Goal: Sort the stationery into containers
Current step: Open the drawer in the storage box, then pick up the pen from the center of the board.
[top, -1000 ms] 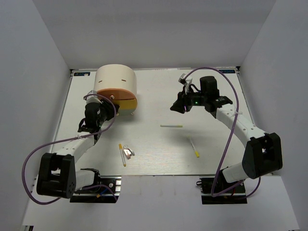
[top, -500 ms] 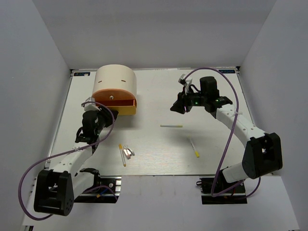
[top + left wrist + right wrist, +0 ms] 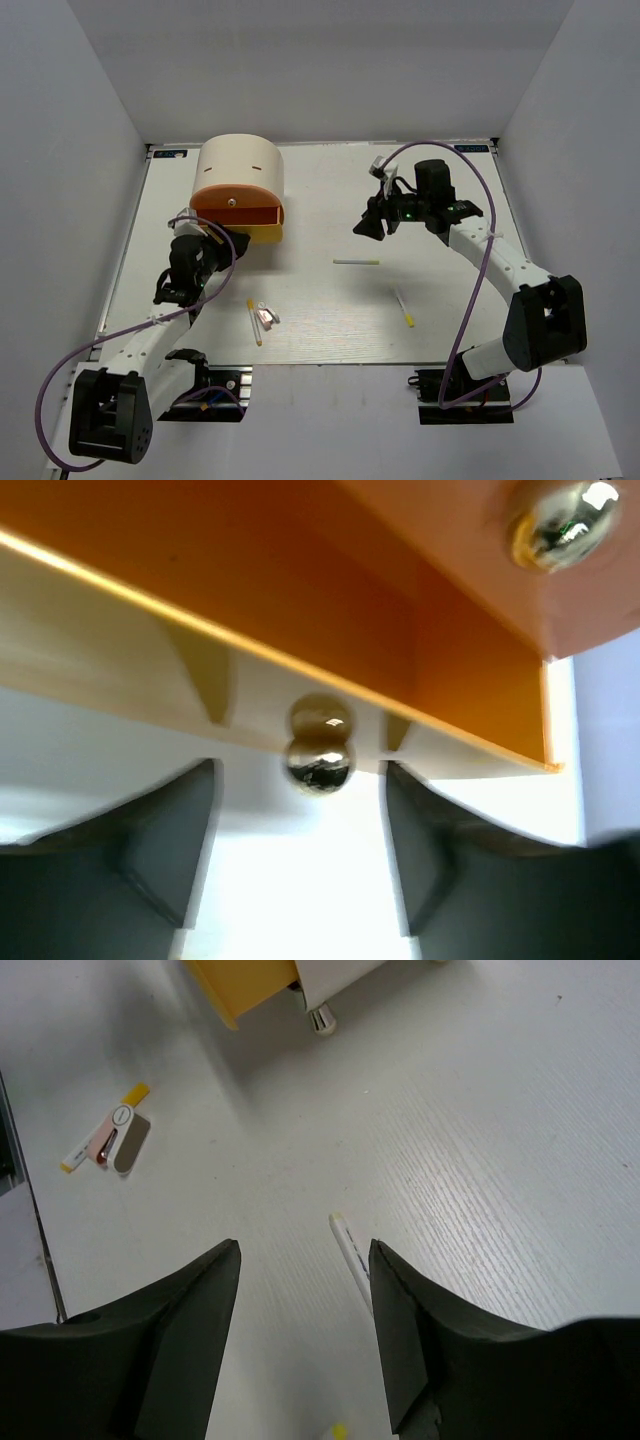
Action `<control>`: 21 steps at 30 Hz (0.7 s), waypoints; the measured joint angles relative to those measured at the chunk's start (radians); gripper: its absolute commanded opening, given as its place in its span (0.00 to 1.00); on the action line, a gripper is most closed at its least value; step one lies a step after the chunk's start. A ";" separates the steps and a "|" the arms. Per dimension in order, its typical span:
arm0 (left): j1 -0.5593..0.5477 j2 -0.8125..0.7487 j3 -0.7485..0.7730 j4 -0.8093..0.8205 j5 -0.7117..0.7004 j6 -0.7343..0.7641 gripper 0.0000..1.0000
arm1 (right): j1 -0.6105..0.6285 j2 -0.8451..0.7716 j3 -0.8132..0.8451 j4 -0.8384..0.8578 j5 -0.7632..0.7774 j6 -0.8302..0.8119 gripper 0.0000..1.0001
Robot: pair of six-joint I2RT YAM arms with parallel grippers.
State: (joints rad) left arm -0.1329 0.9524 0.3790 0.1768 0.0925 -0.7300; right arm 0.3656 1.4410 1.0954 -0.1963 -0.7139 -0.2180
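Two pairs of jaws are standing spread, neither holding anything. The left gripper (image 3: 298, 780) is facing the cream cabinet (image 3: 240, 175), a drawer knob (image 3: 320, 763) sitting untouched between its fingers. The yellow drawer (image 3: 262, 232) is jutting out, probably to receive stationery. The right gripper (image 3: 305, 1250) is hovering over the white stick (image 3: 352, 1255) on the table, seemingly lining up a grasp.
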 measured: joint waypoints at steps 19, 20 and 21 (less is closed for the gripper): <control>0.000 -0.259 0.110 -0.471 -0.017 0.034 0.95 | 0.010 0.166 -0.056 -0.205 0.051 -0.631 0.43; 0.000 -0.285 0.120 -0.511 -0.018 0.035 0.95 | 0.012 0.189 -0.050 -0.219 0.055 -0.661 0.45; 0.000 -0.308 0.126 -0.541 -0.018 0.036 0.97 | 0.016 0.209 -0.044 -0.228 0.059 -0.684 0.45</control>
State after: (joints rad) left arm -0.1329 0.6441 0.5045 -0.3641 0.0746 -0.6937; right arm 0.3813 1.6505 1.0515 -0.4240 -0.6548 -0.9020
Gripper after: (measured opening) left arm 0.945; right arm 0.426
